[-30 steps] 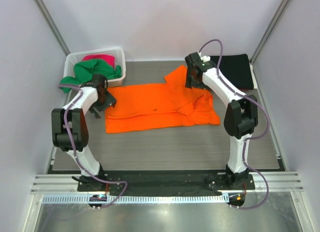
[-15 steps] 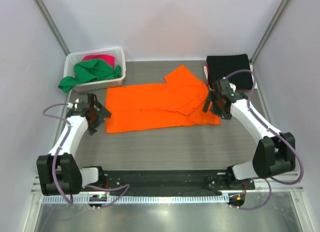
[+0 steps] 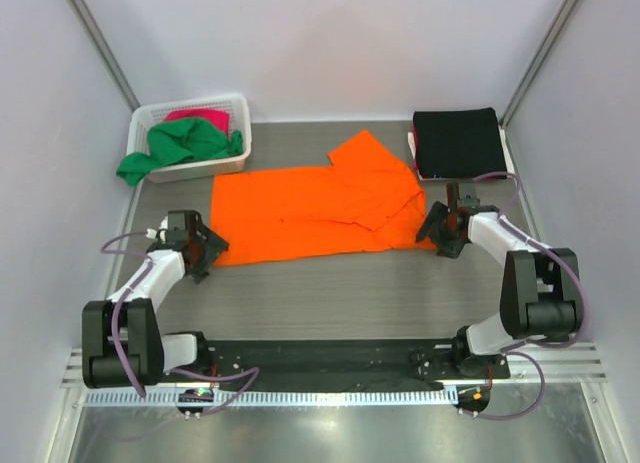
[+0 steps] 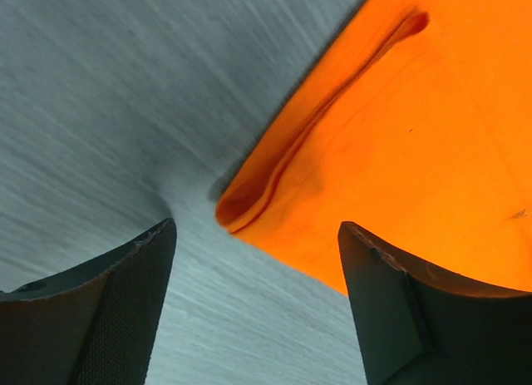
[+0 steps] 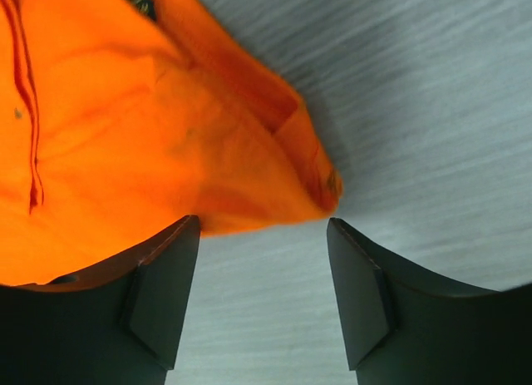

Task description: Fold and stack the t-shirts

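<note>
The orange t-shirt (image 3: 310, 208) lies spread on the grey mat, one sleeve folded over at the upper right. My left gripper (image 3: 206, 250) is open, low at the shirt's near left corner (image 4: 241, 212), which lies just ahead of the fingers, with nothing between them. My right gripper (image 3: 435, 232) is open at the near right corner (image 5: 320, 185), also with bare mat between the fingers. A folded black t-shirt (image 3: 458, 141) lies at the back right. Green (image 3: 180, 143) and pink (image 3: 205, 116) t-shirts sit in the basket.
A white lattice basket (image 3: 238, 160) stands at the back left, green cloth spilling over its left side. Grey walls and metal posts close in the mat on three sides. The arm bases are at the near edge.
Both arms swung down and toward the near edge, from the shirt's sides to its near corners. The shirt's right sleeve still lies folded. Both grippers stay open, slightly narrower.
</note>
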Available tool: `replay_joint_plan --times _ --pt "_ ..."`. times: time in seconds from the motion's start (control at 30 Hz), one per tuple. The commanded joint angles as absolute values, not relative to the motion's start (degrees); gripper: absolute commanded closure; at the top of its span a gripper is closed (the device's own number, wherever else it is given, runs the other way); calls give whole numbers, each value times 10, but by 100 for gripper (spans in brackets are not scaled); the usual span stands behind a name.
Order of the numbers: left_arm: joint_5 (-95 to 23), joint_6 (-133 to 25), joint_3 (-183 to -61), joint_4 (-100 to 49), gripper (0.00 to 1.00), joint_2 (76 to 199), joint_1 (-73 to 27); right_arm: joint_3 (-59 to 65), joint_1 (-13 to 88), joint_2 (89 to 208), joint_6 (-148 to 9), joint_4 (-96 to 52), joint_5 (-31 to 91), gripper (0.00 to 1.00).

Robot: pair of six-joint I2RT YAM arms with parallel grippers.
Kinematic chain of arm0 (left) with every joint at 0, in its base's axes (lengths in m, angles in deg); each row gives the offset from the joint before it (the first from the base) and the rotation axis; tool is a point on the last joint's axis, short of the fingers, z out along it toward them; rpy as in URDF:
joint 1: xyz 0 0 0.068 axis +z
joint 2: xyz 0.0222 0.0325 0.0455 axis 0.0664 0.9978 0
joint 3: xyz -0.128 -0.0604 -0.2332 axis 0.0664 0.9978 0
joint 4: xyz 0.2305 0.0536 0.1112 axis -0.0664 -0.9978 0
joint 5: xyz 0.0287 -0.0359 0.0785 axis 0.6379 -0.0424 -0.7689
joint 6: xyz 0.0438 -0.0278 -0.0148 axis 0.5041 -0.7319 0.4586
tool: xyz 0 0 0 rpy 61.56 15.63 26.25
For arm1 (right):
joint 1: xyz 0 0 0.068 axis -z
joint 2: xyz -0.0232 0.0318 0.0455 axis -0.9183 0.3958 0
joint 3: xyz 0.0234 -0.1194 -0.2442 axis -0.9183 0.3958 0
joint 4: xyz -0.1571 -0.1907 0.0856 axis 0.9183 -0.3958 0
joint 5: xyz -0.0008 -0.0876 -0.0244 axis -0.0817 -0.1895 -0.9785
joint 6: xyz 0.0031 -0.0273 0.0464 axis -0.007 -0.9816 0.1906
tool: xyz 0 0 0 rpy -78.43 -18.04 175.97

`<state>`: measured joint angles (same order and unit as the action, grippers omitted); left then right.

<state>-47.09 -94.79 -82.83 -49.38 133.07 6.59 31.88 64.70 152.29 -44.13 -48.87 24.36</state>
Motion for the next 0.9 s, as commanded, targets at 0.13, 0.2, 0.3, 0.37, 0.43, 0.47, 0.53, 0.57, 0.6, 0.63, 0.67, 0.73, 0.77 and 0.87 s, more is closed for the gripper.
replay_joint_plan --times 0.13,0.2,0.3,0.37,0.43,0.47,0.53,0.57,0.6,0.63,0.67,0.73,0.77,0.87 --pt "-476 -974 -816 -399 40 1390 66 322 659 1564 -442 -416 252 43" --pt "-476 -975 -824 -392 51 1403 66 319 659 1571 -442 -413 244 49" --pt "-466 -981 -839 -391 78 1416 66 308 660 1578 -443 -412 236 67" --pt "-458 -989 -848 -398 97 1409 66 285 660 1582 -446 -421 233 82" --pt "-458 -991 -882 -423 100 1401 66 260 660 1577 -448 -451 233 93" --pt "-458 -988 -900 -467 100 1392 66 228 660 1574 -453 -461 233 97" --pt "-471 -972 -974 -520 100 1383 66 183 659 1566 -461 -516 229 99" --pt "-476 -954 -999 -572 100 1374 68 140 660 1547 -465 -551 227 99" --pt "-482 -945 -1027 -599 100 1369 71 121 660 1534 -472 -567 196 99" --pt "-485 -939 -1064 -619 100 1363 77 104 659 1519 -476 -582 187 99" --pt "-483 -935 -1078 -635 100 1355 90 79 659 1495 -477 -611 177 99" --pt "-476 -921 -1089 -671 100 1330 105 74 659 1471 -477 -637 175 99" --pt "-476 -918 -1085 -683 100 1321 116 90 660 1461 -473 -655 179 99" --pt "-465 -920 -1048 -703 100 1277 132 178 659 1403 -450 -659 199 99"
